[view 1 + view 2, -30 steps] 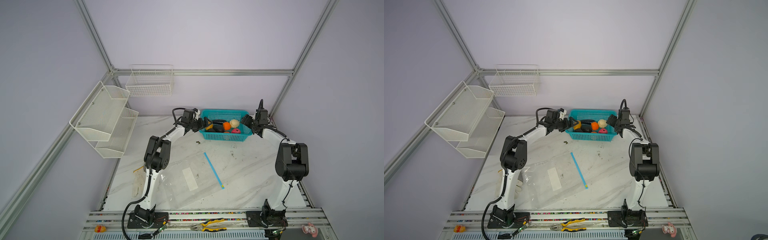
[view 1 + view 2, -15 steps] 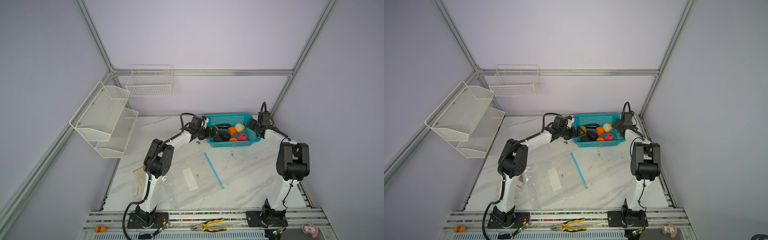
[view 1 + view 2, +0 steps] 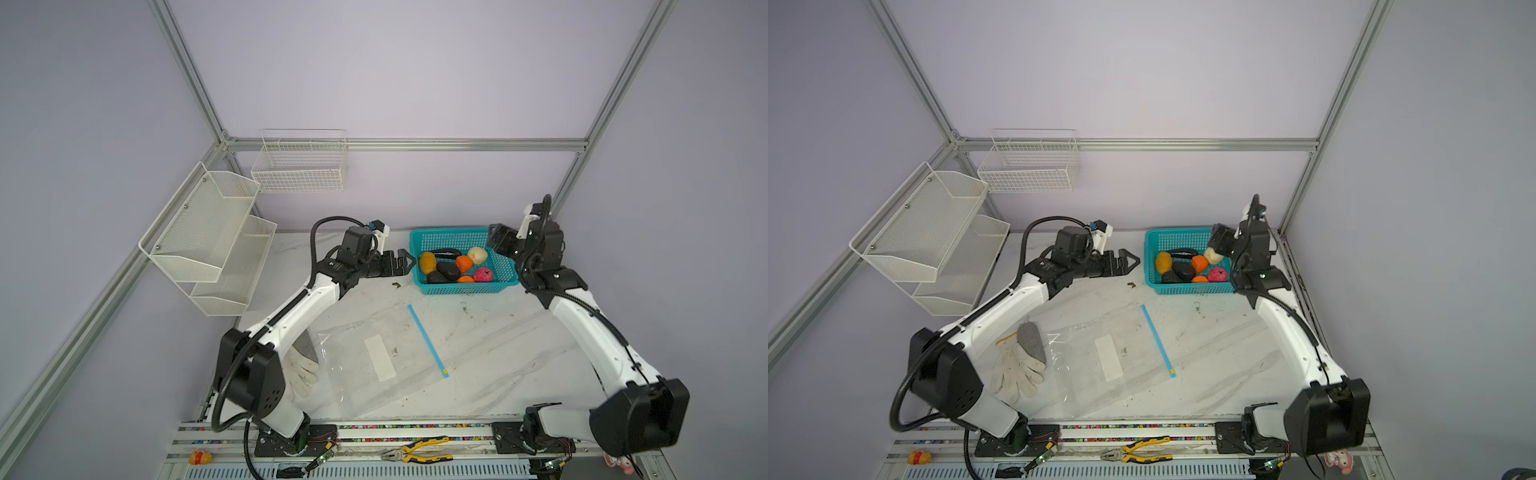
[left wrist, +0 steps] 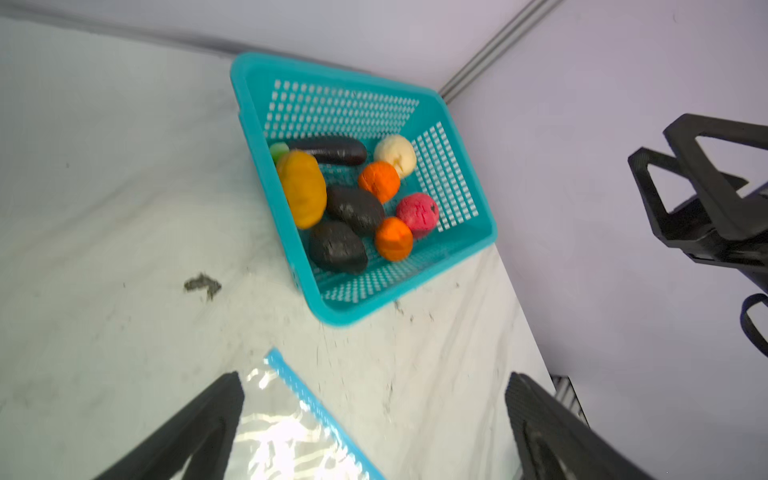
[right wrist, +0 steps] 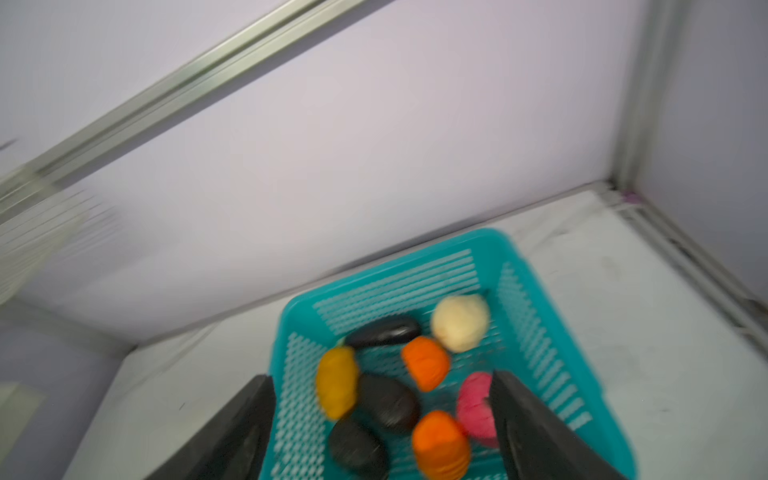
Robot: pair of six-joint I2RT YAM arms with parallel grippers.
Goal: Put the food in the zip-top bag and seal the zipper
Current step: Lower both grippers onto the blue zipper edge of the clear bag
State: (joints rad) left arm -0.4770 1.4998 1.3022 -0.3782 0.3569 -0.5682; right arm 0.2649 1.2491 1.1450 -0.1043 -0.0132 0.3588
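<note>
In teal perforated plastic basket [image 3: 461, 289] at one o'clock, small toy fruits and vegetables [image 3: 449, 270]; large clear zip-top bag [image 3: 353, 386] at six, light-blue zipper strip [image 3: 427, 340] along its three o'clock edge; left gripper [image 3: 409, 262] wide, empty, at basket's nine; right gripper [image 3: 496, 241] wide, empty, at its two.

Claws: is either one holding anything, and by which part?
Nothing held. Left claw open, beside the teal basket, apart from it. Right claw open above the basket's far corner; food lies loose inside.
</note>
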